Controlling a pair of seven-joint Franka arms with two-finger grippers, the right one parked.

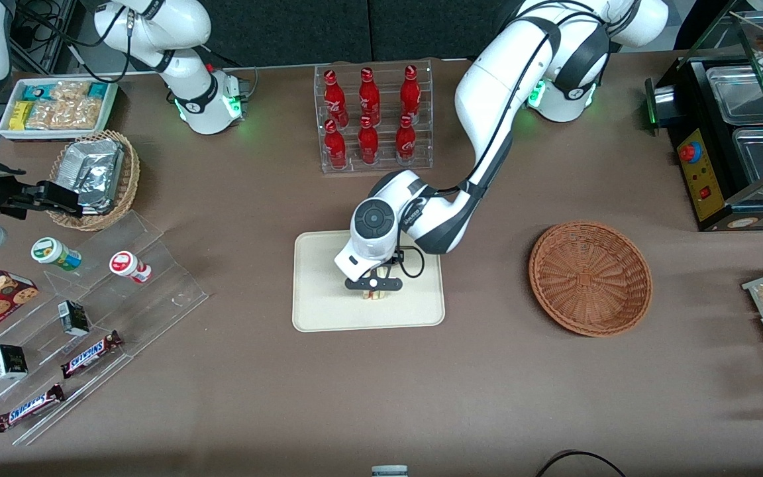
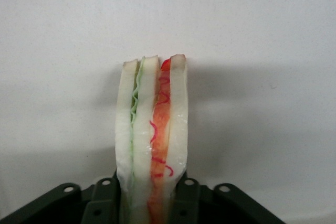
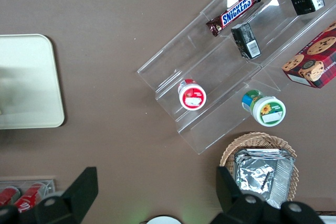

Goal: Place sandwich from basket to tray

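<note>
My left gripper [image 1: 373, 292] is low over the middle of the cream tray [image 1: 318, 311], shut on the sandwich [image 1: 373, 294], which is mostly hidden under the hand. In the left wrist view the sandwich [image 2: 152, 140] stands on edge between the two fingers [image 2: 185, 203], its green and red filling layers showing, with the pale tray surface [image 2: 262, 51] close beneath it. The reddish-brown wicker basket [image 1: 590, 278] stands empty on the table, toward the working arm's end. The tray's corner also shows in the right wrist view [image 3: 31, 77].
A clear rack of red bottles [image 1: 373, 118] stands farther from the camera than the tray. Toward the parked arm's end are a stepped acrylic stand [image 1: 90, 318] with snacks, a tan basket of foil packets [image 1: 97, 175] and a white bin [image 1: 57, 106]. A black warmer [image 1: 732, 132] stands at the working arm's end.
</note>
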